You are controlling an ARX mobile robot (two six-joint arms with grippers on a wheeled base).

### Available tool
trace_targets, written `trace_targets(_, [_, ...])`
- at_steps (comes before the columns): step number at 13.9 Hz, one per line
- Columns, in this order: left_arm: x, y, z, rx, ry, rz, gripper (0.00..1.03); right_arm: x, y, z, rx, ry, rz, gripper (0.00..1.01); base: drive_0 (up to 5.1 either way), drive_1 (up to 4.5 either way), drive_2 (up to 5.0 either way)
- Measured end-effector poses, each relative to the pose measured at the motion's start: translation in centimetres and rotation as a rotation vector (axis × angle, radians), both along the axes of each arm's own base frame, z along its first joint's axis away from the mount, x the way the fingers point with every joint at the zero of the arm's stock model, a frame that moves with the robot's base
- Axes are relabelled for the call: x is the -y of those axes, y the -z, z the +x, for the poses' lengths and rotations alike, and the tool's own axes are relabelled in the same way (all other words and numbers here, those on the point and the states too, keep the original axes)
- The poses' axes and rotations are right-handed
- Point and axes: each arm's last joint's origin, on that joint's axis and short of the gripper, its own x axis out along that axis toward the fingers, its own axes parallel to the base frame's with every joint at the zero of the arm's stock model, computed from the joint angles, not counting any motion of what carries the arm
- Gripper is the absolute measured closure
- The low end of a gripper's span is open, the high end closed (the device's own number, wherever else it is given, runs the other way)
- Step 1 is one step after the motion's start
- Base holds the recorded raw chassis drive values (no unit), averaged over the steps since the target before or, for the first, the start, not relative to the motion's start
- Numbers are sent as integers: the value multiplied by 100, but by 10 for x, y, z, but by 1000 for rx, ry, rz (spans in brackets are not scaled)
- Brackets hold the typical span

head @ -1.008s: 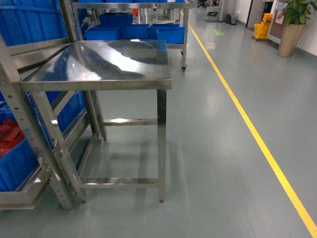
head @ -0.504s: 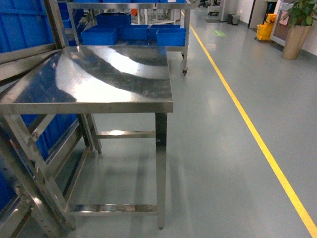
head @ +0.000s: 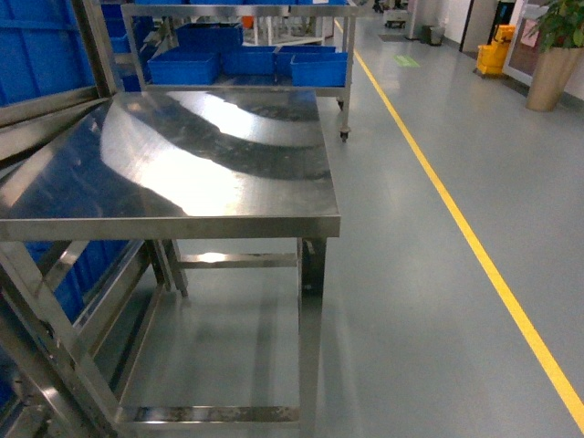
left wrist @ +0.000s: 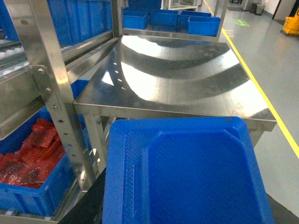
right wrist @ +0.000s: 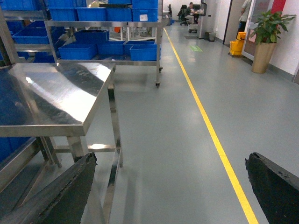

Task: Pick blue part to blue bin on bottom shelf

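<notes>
Left wrist view is mostly eaten by a blue part [left wrist: 187,172] right under the camera, cut off at the bottom edge, so whether that gripper is gripping it is hidden. Right gripper [right wrist: 173,186] only shows two dark fingers [right wrist: 70,191] clipped by the frame. The rack [left wrist: 42,84] left of the table [head: 182,173] is cropped, and the red stuff [left wrist: 32,154] in its crate looks like packing bags.

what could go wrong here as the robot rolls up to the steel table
1. The base looks close to the steel table; its front edge could hit the blue bin seen low in the left wrist view.
2. The right gripper is spread wide near the table leg and might snag it.
</notes>
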Motion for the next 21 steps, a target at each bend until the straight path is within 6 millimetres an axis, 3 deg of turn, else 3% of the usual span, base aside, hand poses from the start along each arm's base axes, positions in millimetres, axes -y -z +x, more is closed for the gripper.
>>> trace_targets(21, [0, 0, 0, 1, -3, 0, 60, 0, 0, 0, 0, -2, 0, 3, -501, 245, 245])
